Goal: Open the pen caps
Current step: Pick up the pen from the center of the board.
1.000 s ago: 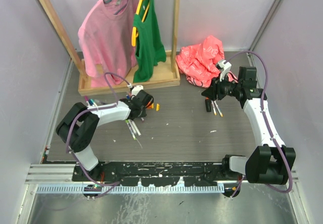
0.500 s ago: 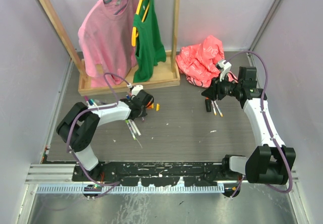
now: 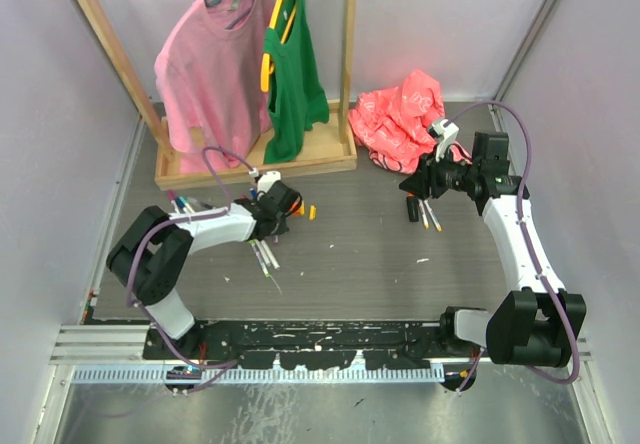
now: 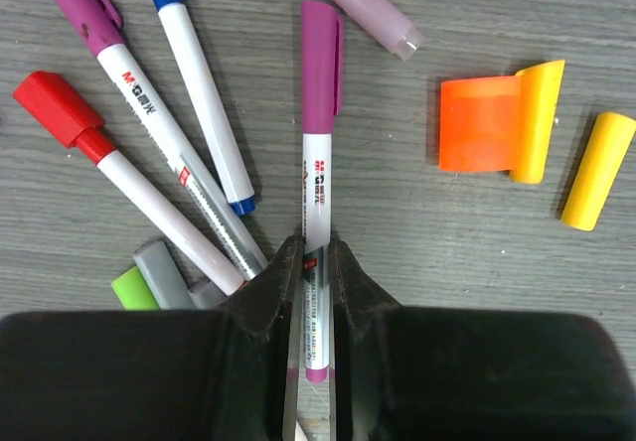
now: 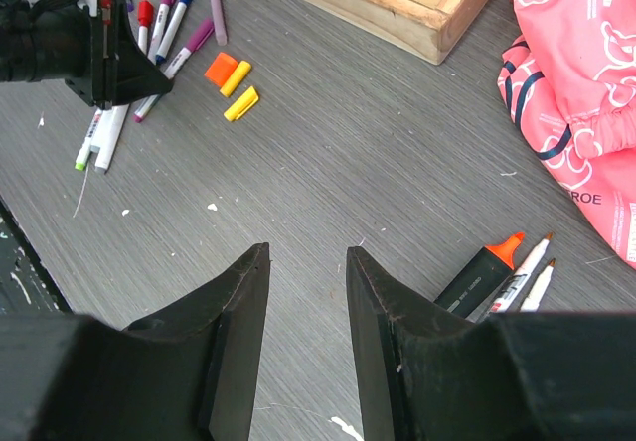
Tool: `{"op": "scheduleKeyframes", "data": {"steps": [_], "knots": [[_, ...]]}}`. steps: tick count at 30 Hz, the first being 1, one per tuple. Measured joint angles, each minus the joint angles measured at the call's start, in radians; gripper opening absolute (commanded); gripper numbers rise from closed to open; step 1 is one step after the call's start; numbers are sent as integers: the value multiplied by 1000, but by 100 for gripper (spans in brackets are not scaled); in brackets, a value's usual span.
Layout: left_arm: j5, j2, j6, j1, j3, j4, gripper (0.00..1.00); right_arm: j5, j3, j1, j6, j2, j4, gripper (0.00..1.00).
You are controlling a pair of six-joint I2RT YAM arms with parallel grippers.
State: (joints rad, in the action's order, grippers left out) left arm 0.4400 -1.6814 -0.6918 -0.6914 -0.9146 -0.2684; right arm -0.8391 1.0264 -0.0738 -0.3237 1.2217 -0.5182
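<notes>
Two loose caps lie on the grey table (image 4: 477,252) just to the right of your left gripper (image 4: 316,257). One is an orange cap (image 4: 477,123) with a yellow strip down one side. The other is a yellow cap (image 4: 596,171), near it but not touching.

Your left gripper is clamped on the white barrel of a purple-capped pen (image 4: 318,163). Both fingers press against the barrel, and the cap is on and points away from the wrist. To its left a red-capped pen (image 4: 129,178), a blue-ended pen (image 4: 204,103) and a second purple pen (image 4: 99,34) fan out flat on the table.

Your right gripper (image 5: 306,302) hangs over bare table with its jaws apart and nothing between them. Near it lie a black highlighter (image 5: 477,274) with an orange end and two thin white pens (image 5: 525,267), side by side.

The one container you have is the shallow wooden tray (image 3: 330,154) that forms the base of the clothes rack at the far side. The hems of a pink shirt (image 3: 205,74) and a green top (image 3: 295,74) hang down to it. Beside the tray a crumpled pink fabric bundle (image 3: 400,114) sits on the table. Pale lilac walls (image 3: 60,114) close in on both sides.
</notes>
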Motion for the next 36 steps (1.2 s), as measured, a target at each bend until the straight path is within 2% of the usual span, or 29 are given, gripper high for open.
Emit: {"op": "scheduleKeyframes", "data": {"steps": [3, 9, 16, 19, 24, 28, 32, 36], "knots": [[-2, 13, 0, 0, 10, -7, 0, 0, 0, 0, 0, 0, 0, 43], [-19, 81, 0, 0, 43, -15, 0, -1, 0, 0, 0, 0, 0, 43], [-73, 272, 4, 0, 143, 37, 0, -35, 0, 0, 6, 0, -3, 44], [-141, 384, 19, 0, 230, 136, 0, -85, 0, 0, 13, 0, -3, 46], [-296, 591, 39, 0, 421, 405, 0, -207, -18, 0, 41, 1, 12, 52], [-396, 698, 34, -3, 515, 603, 0, -315, -75, 0, 119, -7, 90, 57], [-447, 737, 29, -46, 546, 797, 0, -415, -179, 0, 295, -46, 283, 64], [-447, 735, 40, -134, 546, 950, 0, -467, -286, 23, 525, -82, 566, 70]]}}
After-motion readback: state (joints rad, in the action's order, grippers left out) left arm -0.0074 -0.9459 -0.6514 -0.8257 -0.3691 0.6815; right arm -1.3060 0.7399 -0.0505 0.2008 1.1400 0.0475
